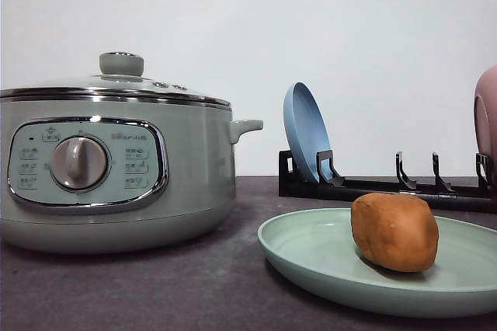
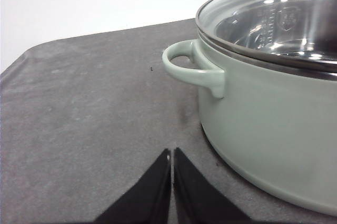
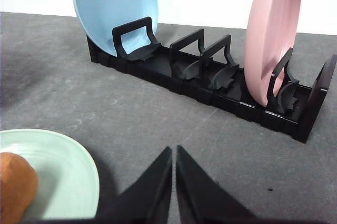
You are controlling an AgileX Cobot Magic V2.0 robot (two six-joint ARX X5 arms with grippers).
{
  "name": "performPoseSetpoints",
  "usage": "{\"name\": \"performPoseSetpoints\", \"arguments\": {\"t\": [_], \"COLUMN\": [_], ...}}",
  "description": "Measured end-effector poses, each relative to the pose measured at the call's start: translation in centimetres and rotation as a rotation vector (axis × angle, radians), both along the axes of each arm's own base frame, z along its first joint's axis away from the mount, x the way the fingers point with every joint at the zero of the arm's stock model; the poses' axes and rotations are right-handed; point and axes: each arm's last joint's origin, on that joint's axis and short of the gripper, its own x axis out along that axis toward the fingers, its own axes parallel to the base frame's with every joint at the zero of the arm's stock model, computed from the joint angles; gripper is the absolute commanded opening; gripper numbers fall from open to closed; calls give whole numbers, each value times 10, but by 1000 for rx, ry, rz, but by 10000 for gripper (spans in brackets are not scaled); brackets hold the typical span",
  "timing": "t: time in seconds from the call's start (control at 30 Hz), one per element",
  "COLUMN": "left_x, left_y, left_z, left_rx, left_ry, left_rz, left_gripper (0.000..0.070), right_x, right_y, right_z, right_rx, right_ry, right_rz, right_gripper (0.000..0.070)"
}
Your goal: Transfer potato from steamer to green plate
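The smooth orange-brown potato (image 1: 394, 231) lies on the shallow mint-green plate (image 1: 311, 257), nearest the right gripper (image 3: 174, 153); both grippers' fingers are pressed together, empty.

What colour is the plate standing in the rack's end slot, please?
The plate is pink, clearest in the right wrist view.

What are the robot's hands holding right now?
Nothing. The left gripper and right gripper are both shut and empty. The potato already sits on the green plate.
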Motion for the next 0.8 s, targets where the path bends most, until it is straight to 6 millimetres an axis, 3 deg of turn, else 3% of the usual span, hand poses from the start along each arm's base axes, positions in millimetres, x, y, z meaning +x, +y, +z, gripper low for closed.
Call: {"name": "performPoseSetpoints", "arguments": {"t": [0.8], "left_x": [0], "left_y": [0], "left_z": [0], "left_rx": [0], "left_ry": [0], "left_rz": [0], "left_gripper": [0], "right_x": [0], "right_y": [0], "right_z": [0], "right_rx": [0], "right_ry": [0], "right_rz": [0], "right_gripper": [0]}}
